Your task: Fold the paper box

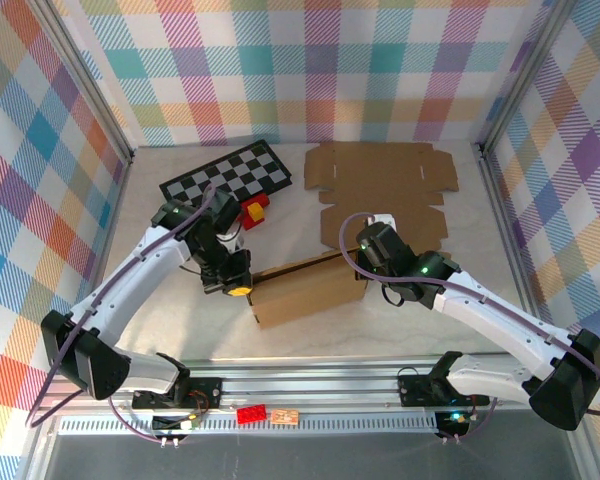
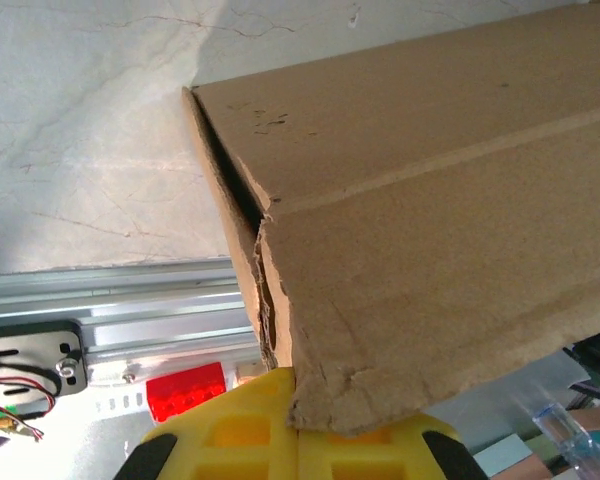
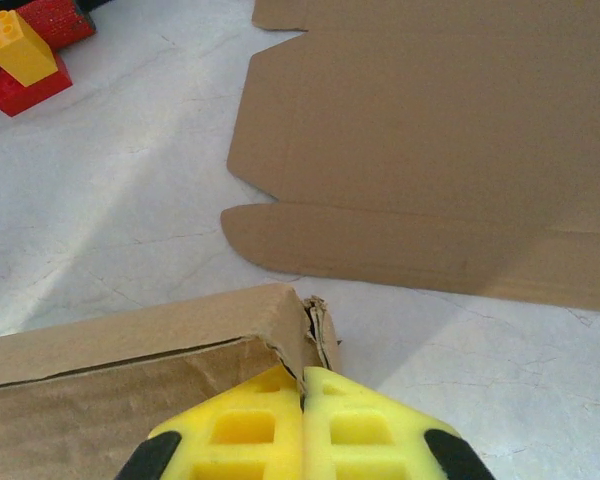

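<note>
The paper box (image 1: 310, 292) is a brown cardboard piece, partly folded, held up above the table between both arms. My left gripper (image 1: 238, 286) is at its left end. In the left wrist view the yellow fingers (image 2: 230, 430) are shut, with the frayed corner of the box (image 2: 430, 200) pinched at their tips (image 2: 298, 385). My right gripper (image 1: 366, 262) is at the box's right end. Its jaws (image 3: 302, 376) are shut on the torn corner edge of the box (image 3: 130, 350).
A flat, unfolded cardboard sheet (image 1: 385, 190) (image 3: 430, 150) lies behind the box. A checkerboard (image 1: 227, 175) sits at the back left, with red and yellow toy bricks (image 1: 253, 210) (image 3: 20, 50) beside it. A red brick (image 1: 250, 413) (image 2: 185, 392) rests on the front rail (image 2: 130, 310).
</note>
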`<action>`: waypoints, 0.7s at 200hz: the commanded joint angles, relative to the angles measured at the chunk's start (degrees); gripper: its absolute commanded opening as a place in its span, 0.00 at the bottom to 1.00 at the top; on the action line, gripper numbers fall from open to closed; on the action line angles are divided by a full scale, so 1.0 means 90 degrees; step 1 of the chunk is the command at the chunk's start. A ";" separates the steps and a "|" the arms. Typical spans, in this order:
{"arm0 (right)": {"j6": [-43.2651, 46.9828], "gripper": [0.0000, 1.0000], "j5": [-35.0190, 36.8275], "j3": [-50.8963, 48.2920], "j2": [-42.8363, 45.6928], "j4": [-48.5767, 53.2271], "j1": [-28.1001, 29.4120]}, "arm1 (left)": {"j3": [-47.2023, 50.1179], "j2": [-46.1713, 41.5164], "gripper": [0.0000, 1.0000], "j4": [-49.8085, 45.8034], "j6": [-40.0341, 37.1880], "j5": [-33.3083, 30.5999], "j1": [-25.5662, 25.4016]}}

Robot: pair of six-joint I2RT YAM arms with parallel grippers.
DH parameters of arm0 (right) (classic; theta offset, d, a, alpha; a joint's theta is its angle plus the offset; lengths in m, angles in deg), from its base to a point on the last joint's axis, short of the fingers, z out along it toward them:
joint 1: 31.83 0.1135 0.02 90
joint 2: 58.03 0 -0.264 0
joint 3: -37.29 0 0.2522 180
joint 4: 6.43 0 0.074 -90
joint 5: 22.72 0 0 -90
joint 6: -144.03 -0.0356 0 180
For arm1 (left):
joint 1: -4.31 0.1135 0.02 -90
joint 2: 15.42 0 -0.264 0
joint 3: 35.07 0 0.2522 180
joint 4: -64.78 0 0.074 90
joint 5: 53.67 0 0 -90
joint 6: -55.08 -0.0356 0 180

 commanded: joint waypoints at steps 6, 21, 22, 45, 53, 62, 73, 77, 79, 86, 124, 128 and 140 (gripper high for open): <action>-0.0024 0.00 -0.0251 -0.0069 -0.0144 0.0576 0.0065 | 0.0375 -0.0178 0.00 0.0224 -0.0250 0.0148 0.0017; 0.0054 0.00 -0.0262 -0.0107 -0.0115 0.0498 0.0065 | 0.0537 -0.0282 0.00 0.0348 -0.0255 0.0100 0.0016; 0.0061 0.00 -0.0262 -0.0104 -0.0110 0.0492 0.0065 | 0.0547 -0.0287 0.00 0.0360 -0.0252 0.0100 0.0016; 0.0141 0.00 -0.0288 -0.0169 -0.0067 0.0438 0.0065 | 0.0762 -0.0407 0.00 0.0580 -0.0194 0.0088 -0.0018; 0.0152 0.00 -0.0305 -0.0200 -0.0056 0.0424 0.0065 | 0.0831 -0.0423 0.00 0.0640 -0.0181 0.0084 -0.0037; 0.0162 0.00 -0.0320 -0.0240 -0.0038 0.0418 0.0065 | 0.0896 -0.0439 0.00 0.0649 -0.0171 0.0055 -0.0061; 0.0160 0.00 -0.0330 -0.0274 -0.0018 0.0423 0.0065 | 0.0963 -0.0444 0.00 0.0617 -0.0180 -0.0067 -0.0090; 0.0151 0.00 -0.0330 -0.0290 -0.0010 0.0427 0.0065 | 0.0988 -0.0457 0.00 0.0607 -0.0196 -0.0105 -0.0100; 0.0141 0.00 -0.0335 -0.0292 -0.0008 0.0435 0.0065 | 0.0999 -0.0458 0.00 0.0601 -0.0191 -0.0118 -0.0101; 0.0136 0.00 -0.0330 -0.0312 0.0011 0.0444 0.0065 | 0.1043 -0.0477 0.00 0.0603 -0.0192 -0.0160 -0.0111; -0.0125 0.00 -0.0406 -0.0262 0.0147 0.0684 0.0065 | 0.1072 -0.0527 0.00 0.0662 -0.0143 -0.0361 -0.0215; -0.0184 0.00 -0.0422 -0.0253 0.0171 0.0735 0.0071 | 0.1074 -0.0527 0.00 0.0669 -0.0141 -0.0383 -0.0235; -0.0359 0.03 -0.0524 -0.0202 0.0221 0.0892 0.0065 | 0.1093 -0.0527 0.00 0.0693 -0.0139 -0.0449 -0.0281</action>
